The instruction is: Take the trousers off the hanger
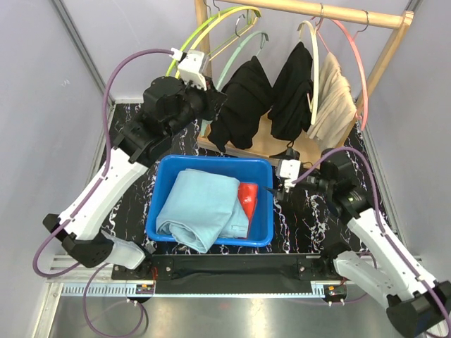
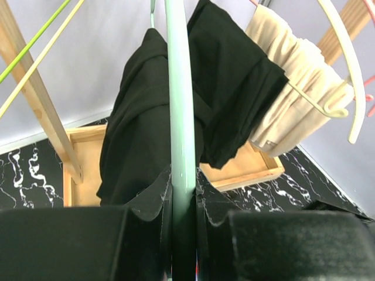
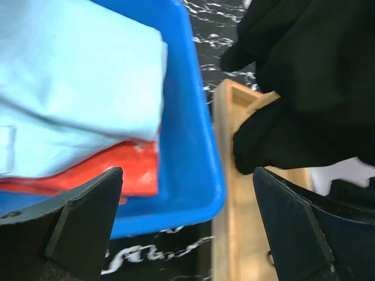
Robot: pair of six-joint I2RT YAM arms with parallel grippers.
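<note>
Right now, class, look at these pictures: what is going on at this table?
Two robot arms are taking trousers off hangers. The left gripper is shut on a mint hanger on the rack, with black trousers hanging right behind it. The right gripper is open and empty, by the right rim of the bin. Light blue trousers and a shiny red packet already lie in the bin. A second black pair and a beige pair hang on the rack.

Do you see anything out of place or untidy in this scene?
The light blue trousers seem to lap over the near rim of the blue bin instead of lying fully inside. Otherwise nothing stands out.
</note>
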